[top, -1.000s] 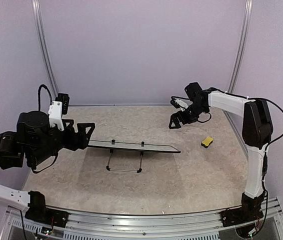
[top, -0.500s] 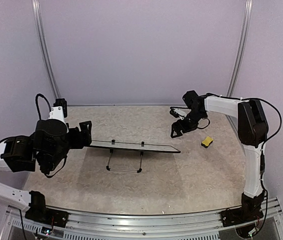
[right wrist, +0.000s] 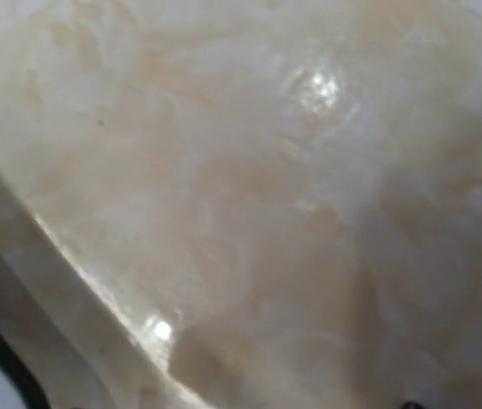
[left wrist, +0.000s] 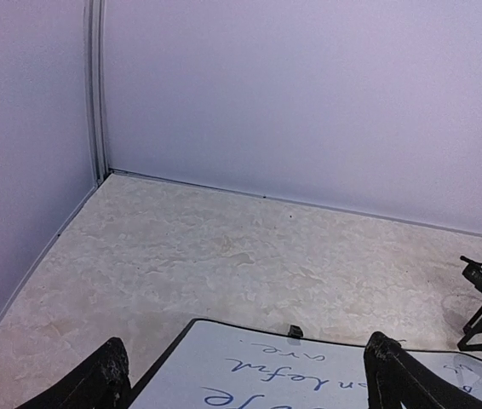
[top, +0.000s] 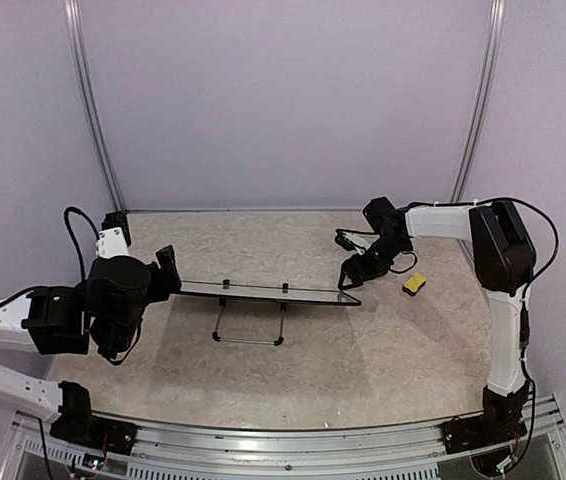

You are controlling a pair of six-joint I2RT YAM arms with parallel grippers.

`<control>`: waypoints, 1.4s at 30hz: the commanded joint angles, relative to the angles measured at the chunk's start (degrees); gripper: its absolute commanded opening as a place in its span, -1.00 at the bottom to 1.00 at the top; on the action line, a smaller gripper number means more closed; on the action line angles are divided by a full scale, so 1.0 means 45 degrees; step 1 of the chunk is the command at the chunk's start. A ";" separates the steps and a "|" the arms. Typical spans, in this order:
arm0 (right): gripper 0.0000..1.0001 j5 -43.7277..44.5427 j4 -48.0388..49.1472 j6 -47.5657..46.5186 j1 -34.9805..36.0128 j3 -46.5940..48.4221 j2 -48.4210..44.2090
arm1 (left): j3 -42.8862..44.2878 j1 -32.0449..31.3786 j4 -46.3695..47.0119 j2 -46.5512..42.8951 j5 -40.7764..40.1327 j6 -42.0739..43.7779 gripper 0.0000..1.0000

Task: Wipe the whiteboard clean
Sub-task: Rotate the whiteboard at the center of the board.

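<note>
The whiteboard (top: 263, 291) stands near the middle of the counter (top: 363, 370), propped on its silver wire stand (top: 248, 340) and seen almost edge-on from above as a thin dark strip running left to right. Its left end lies just in front of the left arm (top: 113, 290), and its right end is just beside the tip of the right arm (top: 433, 218). Bare counter lies open behind the board up to the back wall (top: 283, 100), and a wide bare stretch lies in front of it down to the metal rail (top: 293, 440) at the near edge. The side walls close in on both arms.

In the left wrist view the left jaws are spread wide, the two fingers (left wrist: 109, 379) standing well apart with the board's rounded near corner and black rim (left wrist: 309, 375) showing between them. The left finger is apart from the rim. The right jaws sit low over the counter at the board's right end; whether they are spread or pressed together I cannot tell. The right wrist view gives only blurred counter and a dark strip at lower left.

Counted: one whiteboard, one stand, one yellow sponge (top: 414, 283) right of the board beside the right arm, two arms, three lines of handwriting visible
</note>
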 commanded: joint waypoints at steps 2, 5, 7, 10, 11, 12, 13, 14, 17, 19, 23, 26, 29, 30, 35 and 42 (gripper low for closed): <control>0.52 -0.0741 0.0553 0.0260 0.0218 -0.0992 -0.0252 | -0.0843 0.0713 0.1627 0.0054 -0.0272 0.0393 0.82; 0.50 -0.0885 0.0733 0.0279 0.0309 -0.1277 -0.0529 | -0.1036 0.0945 0.1828 0.0067 0.0006 0.0351 0.82; 0.50 -0.0978 0.0790 0.0280 0.0412 -0.1429 -0.0763 | -0.1046 0.1016 0.1960 0.0085 0.0048 0.0467 0.82; 0.48 -0.1058 0.0811 0.0280 0.0582 -0.1597 -0.1028 | -0.0812 0.1067 0.1926 0.0073 0.0001 0.0682 0.82; 0.47 -0.1107 0.0821 0.0280 0.0650 -0.1664 -0.1104 | -0.0761 0.1088 0.1968 0.0054 -0.0032 0.0813 0.82; 0.47 -0.1130 0.0844 0.0294 0.0717 -0.1750 -0.1197 | -0.0752 0.1171 0.2088 -0.0013 -0.0029 0.0972 0.82; 0.47 -0.1118 0.0864 0.0308 0.0809 -0.1834 -0.1291 | -0.0766 0.1276 0.2208 -0.0028 0.0013 0.1102 0.82; 0.47 -0.1090 0.0893 0.0327 0.0884 -0.1952 -0.1374 | -0.0795 0.1481 0.2289 -0.0059 0.0076 0.1164 0.82; 0.46 -0.1054 0.1098 0.0429 0.1089 -0.2398 -0.1646 | -0.0939 0.1792 0.2596 -0.0073 0.0342 0.1300 0.82; 0.46 -0.1070 0.1260 0.0543 0.1163 -0.2762 -0.1826 | -0.1081 0.1901 0.2965 -0.0043 0.0478 0.1456 0.82; 0.45 -0.0907 0.1362 0.0739 0.1344 -0.3269 -0.2150 | -0.1223 0.2223 0.3653 0.0245 0.0768 0.1734 0.82; 0.45 -0.0772 0.1408 0.0887 0.1538 -0.3603 -0.2380 | -0.1181 0.2566 0.4276 0.0711 0.1077 0.1855 0.82; 0.45 -0.0631 0.1483 0.1061 0.1696 -0.3917 -0.2658 | -0.1181 0.2881 0.4943 0.1134 0.1243 0.2069 0.83; 0.45 -0.0629 0.1493 0.1088 0.1742 -0.4017 -0.2751 | -0.1198 0.3040 0.5233 0.1242 0.1358 0.2162 0.83; 0.45 -0.0601 0.1644 0.1128 0.1880 -0.4569 -0.3238 | -0.1163 0.3786 0.6419 0.1893 0.2096 0.2550 0.82; 0.46 0.0038 0.1640 0.1127 0.1880 -0.5147 -0.3453 | -0.0533 0.4349 0.7933 0.2812 0.2623 0.3524 0.82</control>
